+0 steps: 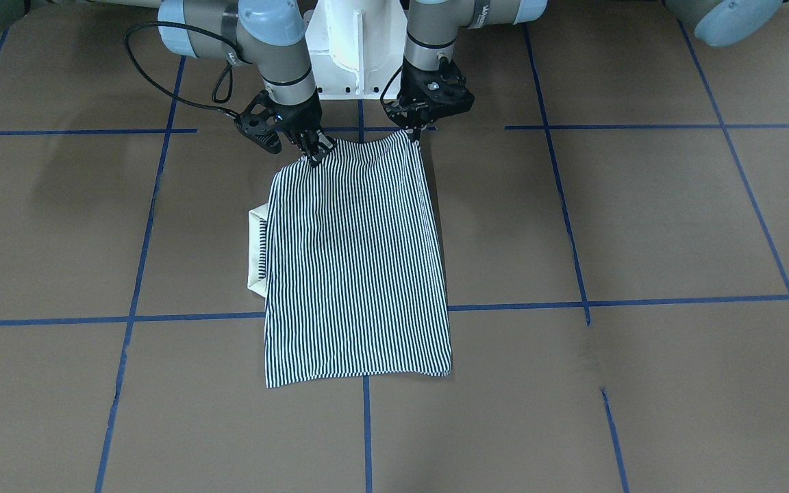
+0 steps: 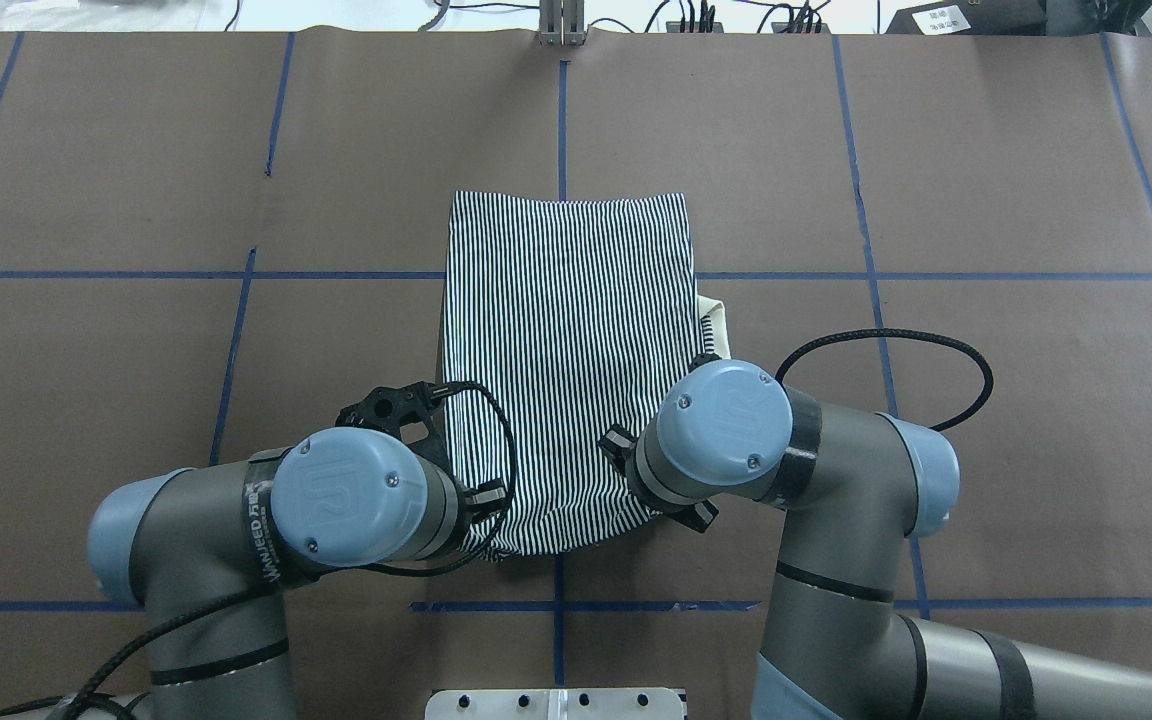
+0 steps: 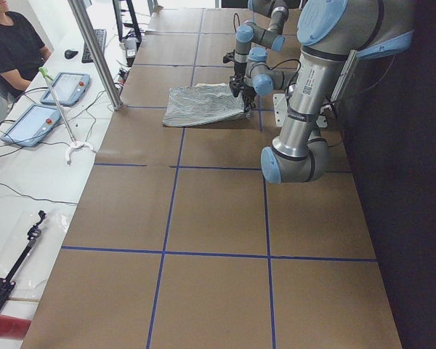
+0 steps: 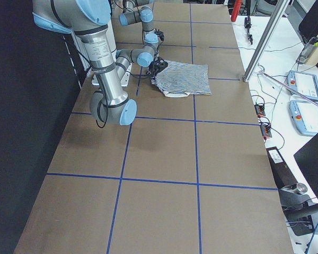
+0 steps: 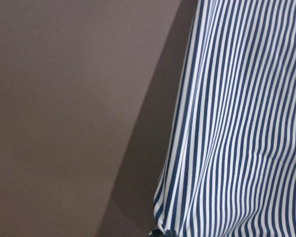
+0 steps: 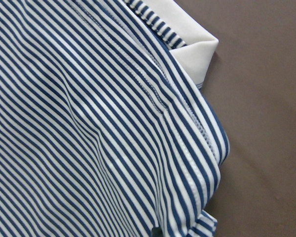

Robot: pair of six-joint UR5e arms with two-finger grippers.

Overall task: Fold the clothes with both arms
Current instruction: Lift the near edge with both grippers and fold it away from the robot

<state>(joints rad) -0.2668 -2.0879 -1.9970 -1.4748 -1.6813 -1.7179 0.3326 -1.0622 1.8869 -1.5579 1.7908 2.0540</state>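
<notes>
The striped polo shirt [image 1: 357, 267] lies folded into a long narrow rectangle in the middle of the table, also seen from overhead [image 2: 566, 340]. Its cream collar [image 1: 255, 253] sticks out on the robot's right side [image 2: 718, 325]. My left gripper [image 1: 413, 135] is shut on the near corner of the shirt's edge closest to the robot base. My right gripper [image 1: 314, 155] is shut on the other near corner. Both corners are raised slightly off the table. The left wrist view shows hanging striped cloth [image 5: 237, 123]. The right wrist view shows stripes and the collar [image 6: 195, 47].
The white pedestal base [image 1: 353, 48] stands just behind the grippers. Blue tape lines [image 1: 641, 301] grid the brown table. In the exterior left view a seated operator [image 3: 11, 43], tablets [image 3: 33, 123] and a metal post [image 3: 94, 51] stand past the table's far edge.
</notes>
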